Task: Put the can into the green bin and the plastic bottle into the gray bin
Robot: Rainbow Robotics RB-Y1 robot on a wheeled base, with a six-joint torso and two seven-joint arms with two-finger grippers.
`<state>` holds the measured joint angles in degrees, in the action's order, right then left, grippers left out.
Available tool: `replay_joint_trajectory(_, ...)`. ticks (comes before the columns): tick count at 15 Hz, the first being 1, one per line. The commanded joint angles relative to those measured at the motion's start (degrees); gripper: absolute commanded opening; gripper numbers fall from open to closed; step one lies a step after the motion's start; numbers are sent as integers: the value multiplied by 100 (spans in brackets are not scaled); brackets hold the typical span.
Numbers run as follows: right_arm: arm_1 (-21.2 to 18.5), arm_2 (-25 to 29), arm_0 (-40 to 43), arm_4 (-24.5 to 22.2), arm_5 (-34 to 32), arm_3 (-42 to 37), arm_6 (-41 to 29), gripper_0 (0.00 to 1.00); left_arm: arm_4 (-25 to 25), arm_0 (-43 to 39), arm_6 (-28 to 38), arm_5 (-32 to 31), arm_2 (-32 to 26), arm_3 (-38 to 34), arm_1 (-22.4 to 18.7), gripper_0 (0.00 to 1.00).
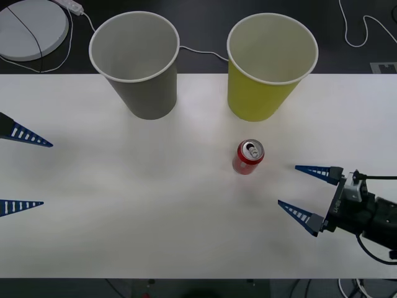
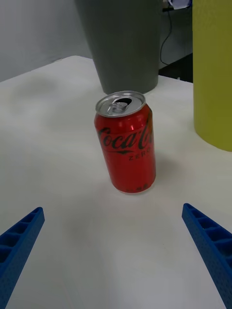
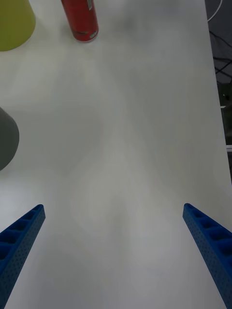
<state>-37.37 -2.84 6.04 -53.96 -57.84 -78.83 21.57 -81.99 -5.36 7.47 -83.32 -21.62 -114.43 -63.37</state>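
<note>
White table (image 1: 124,217) with upright red can (image 1: 249,157), gray bin (image 1: 136,62) and green bin (image 1: 268,65).

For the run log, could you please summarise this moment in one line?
can upright, ungrasped | right hand open, facing it | left hand open, idle | green bin beyond can

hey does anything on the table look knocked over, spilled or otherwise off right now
Nothing is tipped or spilled: the can stands upright, and the gray bin and green bin are upright. One oddity: no plastic bottle is in sight on the table.
</note>
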Motion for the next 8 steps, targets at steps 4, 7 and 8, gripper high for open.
replay_joint_trajectory(4,327,-243,-147,8,493,-1,110,100,-1,0,0,0,0,0,0,100)
replay_joint_trajectory(7,520,-392,-262,8,739,8,146,100,-1,0,0,0,0,0,0,100)
replay_joint_trajectory(8,573,-427,-332,8,774,60,163,100,-1,0,0,0,0,0,0,100)
